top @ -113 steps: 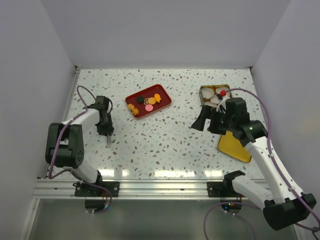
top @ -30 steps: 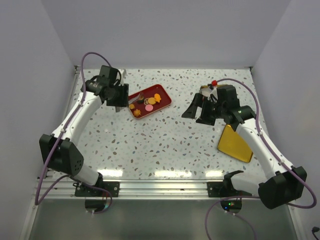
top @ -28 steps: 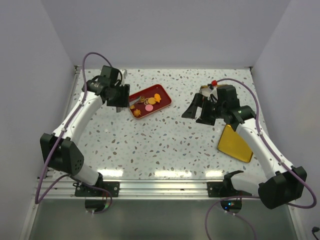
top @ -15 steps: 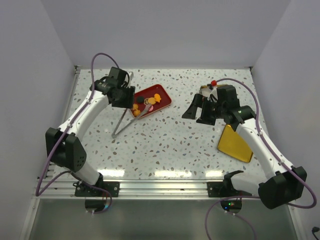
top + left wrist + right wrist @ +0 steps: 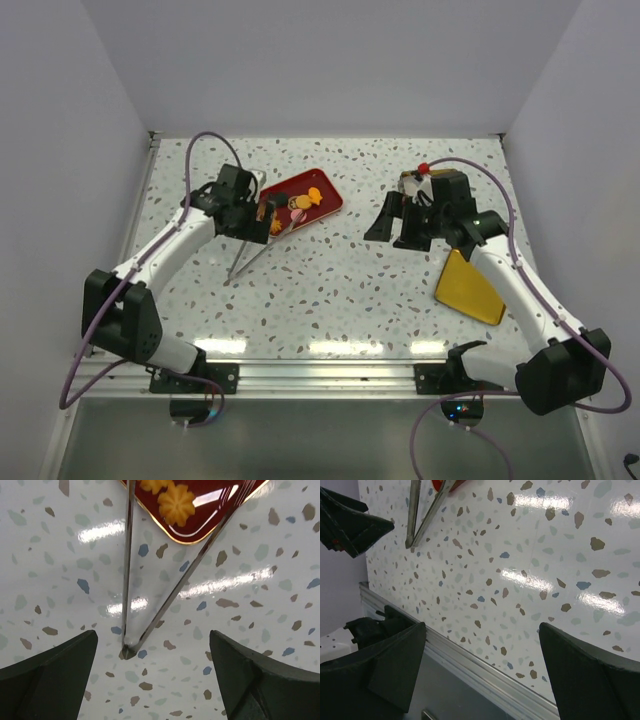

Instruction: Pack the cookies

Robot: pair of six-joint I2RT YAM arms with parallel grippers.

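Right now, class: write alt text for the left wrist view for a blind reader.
Metal tongs lie on the speckled table, arms running onto a red tray of orange cookies. The open left gripper frames their hinge.

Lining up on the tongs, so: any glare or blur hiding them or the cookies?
Left wrist: tongs sharp, though bright streaks on the table cross them; the red tray shines beside an orange cookie. Top external: glare band only near the table's front edge, away from the tongs. Right wrist: bright patches on the table, tongs small but clear.
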